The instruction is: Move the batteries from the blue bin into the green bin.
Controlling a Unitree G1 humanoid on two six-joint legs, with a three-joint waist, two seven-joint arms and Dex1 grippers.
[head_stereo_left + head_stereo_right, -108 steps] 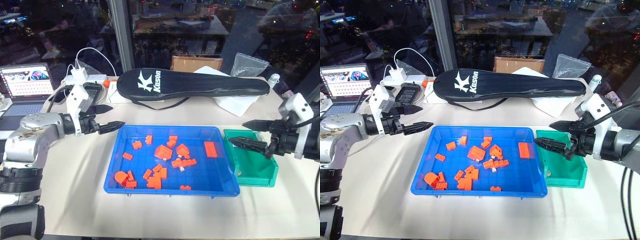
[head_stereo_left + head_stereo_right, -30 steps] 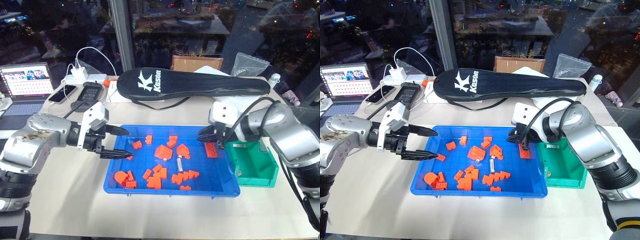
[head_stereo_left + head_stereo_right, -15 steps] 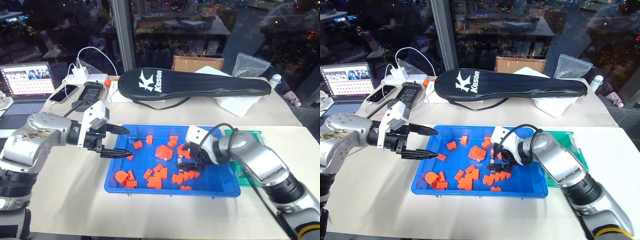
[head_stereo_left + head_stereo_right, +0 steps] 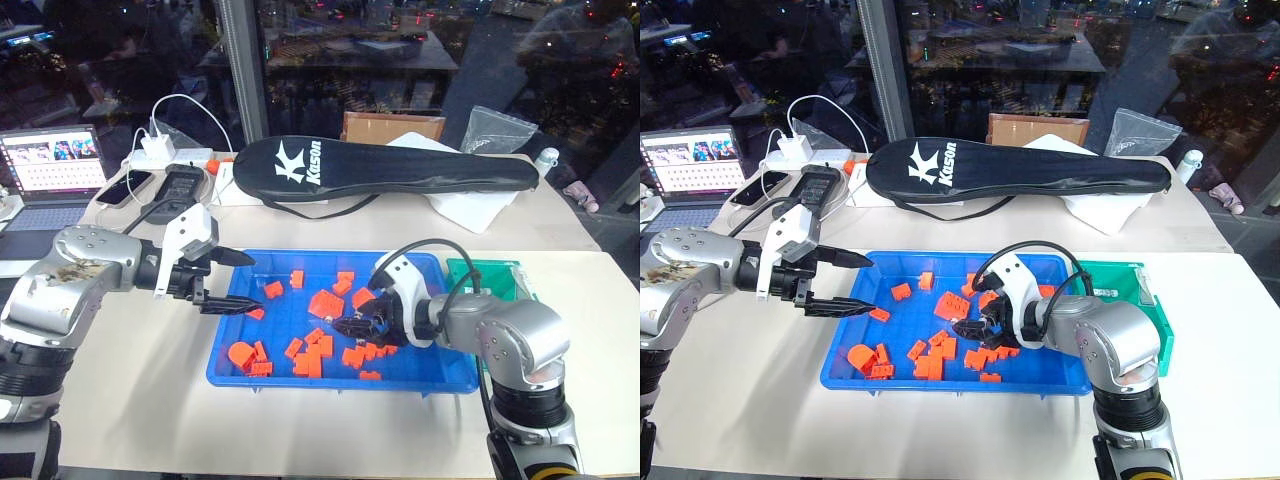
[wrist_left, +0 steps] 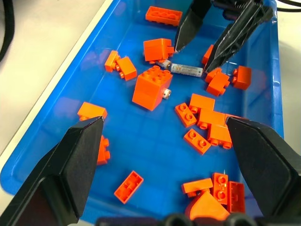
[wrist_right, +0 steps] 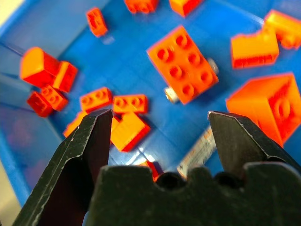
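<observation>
Right claw [image 5: 211, 35]: fingers apart, tips lowered into the blue bin, straddling a battery and clamped on nothing.
Battery [image 5: 186, 69]: silvery cylinder lying flat on the bin floor, directly below the gap between the right claw's tips; whether a tip touches it cannot be told.
Second battery [image 5: 166, 94]: only its metal end shows, poking out from under the large orange brick [image 5: 151, 86], just beside the right claw's tips.
Left claw [image 4: 238, 282]: fingers spread wide, empty, hovering over the bin's left rim, pointing toward the right claw, well apart from the battery.
Blue bin [image 4: 232, 355]: on the bench, under both claws; scattered orange bricks [image 4: 310, 358] lie around the right claw's tips.
Green bin [image 4: 1155, 325]: on the bench touching the blue bin's right side, behind the right claw's arm, largely hidden by it; a silvery battery can be seen inside, near its back.
Bench [image 4: 140, 400]: pale surface; a black racket case [image 4: 385, 167] lies across it beyond both claws, and a laptop [image 4: 52, 170] sits past the left claw's arm.
</observation>
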